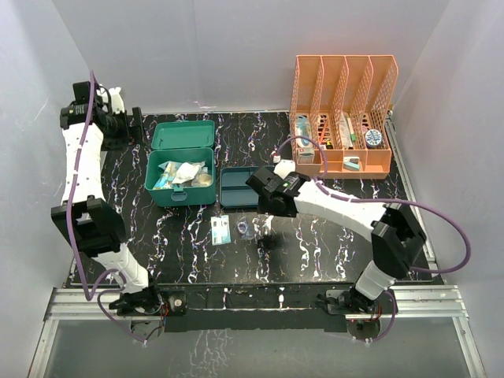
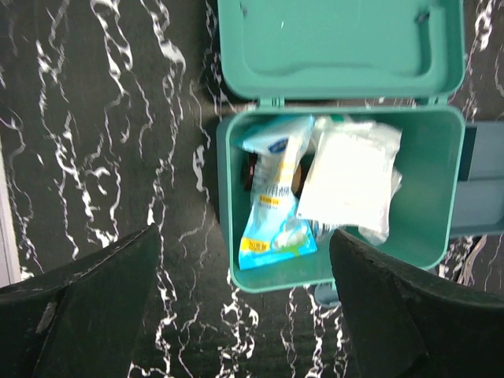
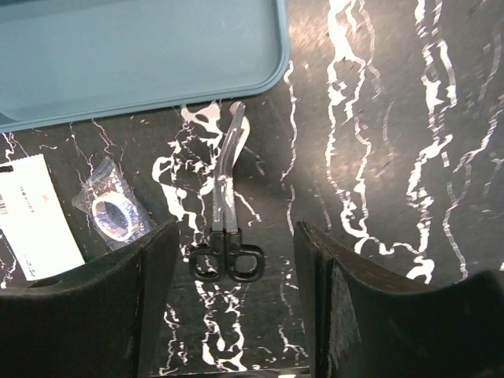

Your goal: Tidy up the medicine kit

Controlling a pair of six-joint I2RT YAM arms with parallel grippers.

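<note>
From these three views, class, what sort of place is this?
Probably a robot test cell: two robot arms bolted to a black marbled table, plain white walls around it, an open medicine kit.

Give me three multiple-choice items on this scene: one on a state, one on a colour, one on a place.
1. The lid of the medicine kit is:
A. shut and latched
B. open and swung back
C. nowhere in view

2. The mesh file rack is:
A. white
B. teal
C. orange

3. The scissors lie:
A. on the table, near the edge of the flat tray
B. inside the medicine kit
C. in the file rack

Answers:
1 B: the lid stands back behind the box and the packets inside are in plain sight.
2 C: the top view shows its mesh walls orange.
3 A: the right wrist view shows the scissors on the marbled surface, tip toward the tray's edge.
</note>
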